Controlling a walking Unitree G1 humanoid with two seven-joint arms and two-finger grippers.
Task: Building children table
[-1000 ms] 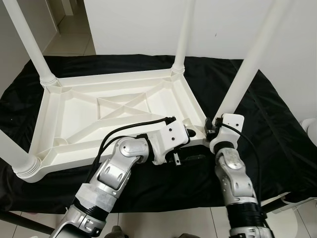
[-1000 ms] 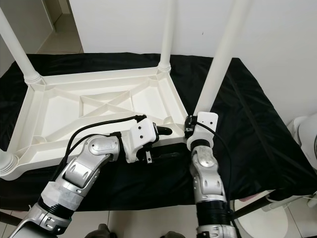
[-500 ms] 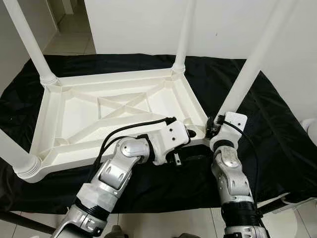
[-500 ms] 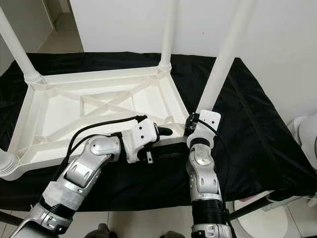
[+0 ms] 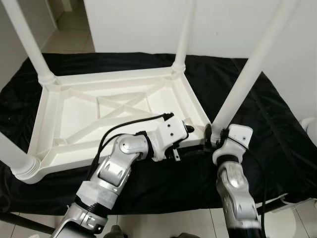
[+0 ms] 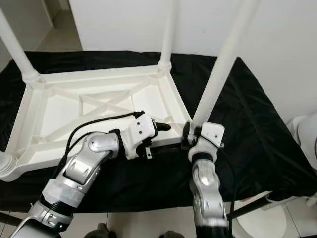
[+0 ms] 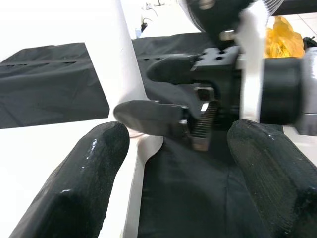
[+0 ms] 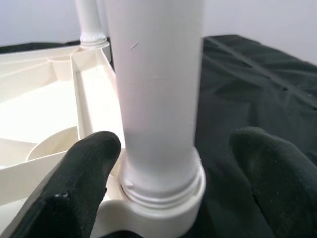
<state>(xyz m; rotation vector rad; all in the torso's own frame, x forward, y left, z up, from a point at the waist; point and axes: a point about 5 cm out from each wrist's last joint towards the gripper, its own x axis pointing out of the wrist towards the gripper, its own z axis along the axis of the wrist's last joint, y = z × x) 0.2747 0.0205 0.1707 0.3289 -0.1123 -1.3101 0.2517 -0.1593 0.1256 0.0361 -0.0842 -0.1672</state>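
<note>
The white plastic children's table (image 5: 119, 106) is seen lying upside down on a black cloth (image 5: 277, 134) that covers the tabletop. Three white tubular legs are seated in corner sockets: one at 11 o'clock (image 5: 29, 42), one at 1 o'clock (image 5: 183, 34), one at 8 o'clock (image 5: 12, 153). The fourth white tubular leg (image 5: 247, 74) is found at the 4 o'clock corner, leaning slightly outward, with its ribbed collar (image 8: 163, 186) sitting on the socket.

The right gripper (image 8: 163, 163) is placed around the base of this fourth leg; its jaws are spread either side of the tube and no contact is seen, so the leg is judged not gripped. The left gripper (image 7: 173, 163) is held just beside the same corner at the table's near edge, jaws apart, nothing between them.

Progress is judged late: all four legs are in position. Whether the last leg is fully pressed home cannot be told. Remaining work is taken to be seating it firmly and turning the table upright
</note>
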